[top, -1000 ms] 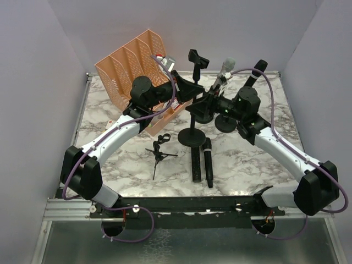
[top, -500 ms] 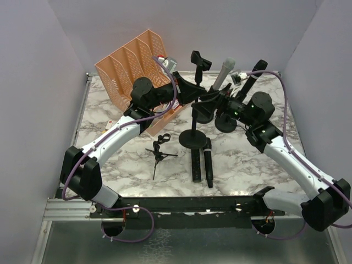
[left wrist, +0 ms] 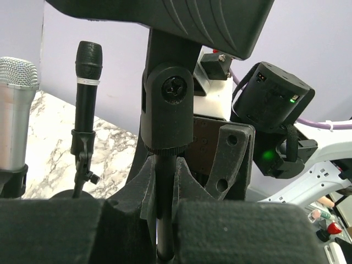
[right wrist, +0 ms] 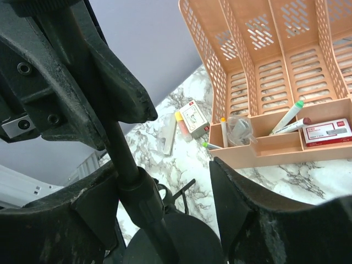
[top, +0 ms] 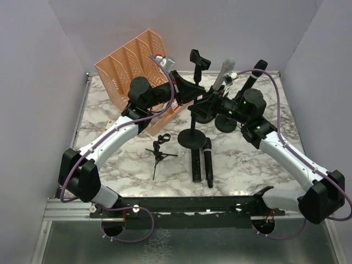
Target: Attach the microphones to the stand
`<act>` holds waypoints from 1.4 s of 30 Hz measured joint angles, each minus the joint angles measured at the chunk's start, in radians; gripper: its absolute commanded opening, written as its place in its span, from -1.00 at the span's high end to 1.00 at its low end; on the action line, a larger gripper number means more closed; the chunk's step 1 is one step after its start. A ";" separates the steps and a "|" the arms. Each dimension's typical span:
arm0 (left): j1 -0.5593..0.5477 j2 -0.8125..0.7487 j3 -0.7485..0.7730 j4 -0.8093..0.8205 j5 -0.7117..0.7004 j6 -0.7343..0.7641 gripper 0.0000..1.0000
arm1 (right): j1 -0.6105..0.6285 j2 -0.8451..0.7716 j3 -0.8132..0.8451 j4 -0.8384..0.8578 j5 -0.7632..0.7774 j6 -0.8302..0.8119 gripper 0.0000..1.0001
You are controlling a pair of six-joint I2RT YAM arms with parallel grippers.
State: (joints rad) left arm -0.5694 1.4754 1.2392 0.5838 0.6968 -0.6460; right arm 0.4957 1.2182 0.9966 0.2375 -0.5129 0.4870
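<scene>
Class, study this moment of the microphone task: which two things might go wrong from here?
1. The left claw clamps the thin stand pole just under its clip; a sideways pull may tip the stand.
2. The silver mic and black mic stand close beside the right claw; an arm swing may knock them over.

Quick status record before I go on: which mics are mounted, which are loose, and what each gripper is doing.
mounted: silver-grey mic and black mic, each upright in a stand clip
loose: one black mic, lying beside a flat black bar on the table
free holder: empty clip on top of the third stand
left gripper: shut on the stand pole, just under the clip joint
right gripper: open, fingers either side of the same pole
</scene>
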 measured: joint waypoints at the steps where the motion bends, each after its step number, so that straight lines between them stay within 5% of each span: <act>1: 0.002 0.000 0.000 -0.002 0.000 0.000 1.00 | 0.001 0.008 0.003 0.001 -0.002 0.000 -0.20; 10: 0.013 0.000 0.000 -0.002 -0.016 0.004 1.00 | 0.008 0.082 0.046 0.054 -0.038 0.029 -0.05; 17: 0.011 -0.002 -0.003 -0.003 -0.031 -0.004 1.00 | 0.011 0.108 0.053 0.076 -0.038 0.045 -0.38; 23: 0.000 -0.019 -0.003 0.000 -0.030 -0.018 1.00 | 0.008 0.032 0.003 0.083 -0.026 0.063 -0.41; 34: -0.006 -0.029 -0.003 0.003 -0.012 -0.042 1.00 | 0.006 -0.063 -0.047 0.058 -0.040 0.048 0.01; 42: 0.002 -0.029 -0.004 -0.013 -0.016 -0.026 1.00 | 0.010 0.024 -0.005 0.090 -0.142 0.047 0.60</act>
State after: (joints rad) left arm -0.5674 1.4464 1.2354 0.5713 0.6807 -0.6716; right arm 0.5056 1.2423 0.9913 0.3275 -0.6548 0.5339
